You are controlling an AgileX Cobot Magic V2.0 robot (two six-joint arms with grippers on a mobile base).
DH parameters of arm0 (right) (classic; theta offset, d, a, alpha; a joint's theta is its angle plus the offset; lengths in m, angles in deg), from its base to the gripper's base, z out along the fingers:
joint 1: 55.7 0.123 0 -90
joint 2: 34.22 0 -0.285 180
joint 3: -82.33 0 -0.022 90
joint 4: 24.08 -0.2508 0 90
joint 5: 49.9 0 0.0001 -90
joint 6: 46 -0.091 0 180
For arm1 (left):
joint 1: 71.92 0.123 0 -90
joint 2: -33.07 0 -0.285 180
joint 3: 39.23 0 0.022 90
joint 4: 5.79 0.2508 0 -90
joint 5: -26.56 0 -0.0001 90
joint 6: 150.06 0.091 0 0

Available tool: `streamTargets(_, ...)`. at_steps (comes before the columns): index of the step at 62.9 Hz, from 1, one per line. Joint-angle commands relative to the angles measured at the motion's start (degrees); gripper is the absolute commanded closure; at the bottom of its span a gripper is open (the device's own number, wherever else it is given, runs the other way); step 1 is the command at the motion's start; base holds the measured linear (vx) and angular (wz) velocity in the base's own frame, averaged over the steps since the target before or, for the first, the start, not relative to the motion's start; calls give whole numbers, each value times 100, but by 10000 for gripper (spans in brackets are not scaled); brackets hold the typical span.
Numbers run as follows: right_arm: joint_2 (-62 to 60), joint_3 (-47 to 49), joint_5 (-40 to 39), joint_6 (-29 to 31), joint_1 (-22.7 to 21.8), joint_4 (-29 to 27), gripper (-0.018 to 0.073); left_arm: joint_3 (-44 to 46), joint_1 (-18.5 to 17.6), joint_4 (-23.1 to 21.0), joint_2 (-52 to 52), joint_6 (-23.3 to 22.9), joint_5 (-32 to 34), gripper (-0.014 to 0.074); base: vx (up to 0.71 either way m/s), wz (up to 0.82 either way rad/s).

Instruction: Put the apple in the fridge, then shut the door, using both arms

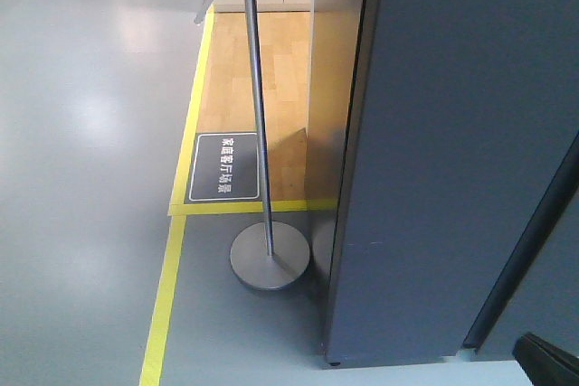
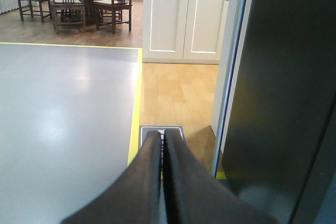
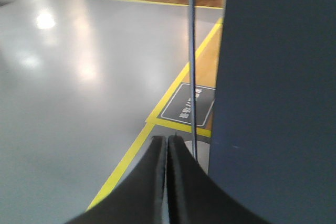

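From my front camera, the dark blue-grey fridge [image 1: 452, 160] fills the frame from 12 to 5 o'clock; a silver sign pole [image 1: 257, 115] stands on its round base [image 1: 270, 258] at 7 o'clock of it. My left wrist view shows the left gripper [image 2: 163, 145] pressed together, empty, fridge at 3 o'clock. Right wrist view: right gripper [image 3: 167, 148] likewise pinched, empty. I see no apple anywhere.

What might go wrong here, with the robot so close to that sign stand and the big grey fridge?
The thin sign pole on its round base stands right beside the fridge, so a swinging arm could knock it over. Both the left end effector and the right end effector are shut and hold nothing, and no apple is visible, so it may still need finding.
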State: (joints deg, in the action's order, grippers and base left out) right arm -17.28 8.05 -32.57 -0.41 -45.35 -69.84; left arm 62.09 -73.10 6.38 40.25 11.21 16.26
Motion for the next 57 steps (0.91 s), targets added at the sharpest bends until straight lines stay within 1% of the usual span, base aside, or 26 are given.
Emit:
streamTargets(1, -304, -268, -685, -701, 16, 312, 563, -123, 4, -34, -95, -22, 441, 604, 0, 0)
streamTargets(6, -575, -529, -892, -1414, -12, 715, 563, -123, 4, -34, -95, -22, 441, 604, 0, 0)
streamTargets(8, -692, -543, -856, -1702, -49, 973, 563, -123, 4, -34, -95, -22, 441, 604, 0, 0)
streamTargets(12, -852, -530, -929, -2140, -147, 1701, 563, -123, 4, -34, -95, -22, 441, 604, 0, 0)
streamTargets(15, -941, -530, -1053, -2499, -237, 2104, 563, -123, 4, -34, -95, -22, 441, 604, 0, 0)
streamTargets(22, -1059, -535, -1392, -3603, -448, 3306, 563, -123, 4, -34, -95, -22, 441, 604, 0, 0)
streamTargets(23, -1073, -535, -1466, -3823, -482, 3549, 563, -123, 4, -34, -95, -22, 441, 604, 0, 0)
streamTargets(26, -1079, -535, -1668, -4236, -561, 4059, 563, -123, 4, -34, -95, -22, 441, 604, 0, 0)
streamTargets(30, -1079, -538, -1928, -4824, -572, 4857, 563, -123, 4, -34, -95, -22, 441, 604, 0, 0)
streamTargets(36, -1079, -538, -2222, -5315, -572, 5538, 563, -123, 4, -34, -95, -22, 441, 604, 0, 0)
streamTargets(41, -1079, -538, -2297, -5409, -572, 5690, 563, -123, 4, -34, -95, -22, 441, 604, 0, 0)
streamTargets(57, -1079, -538, -2297, -5409, -572, 5590, 563, -123, 4, -34, -95, -22, 441, 604, 0, 0)
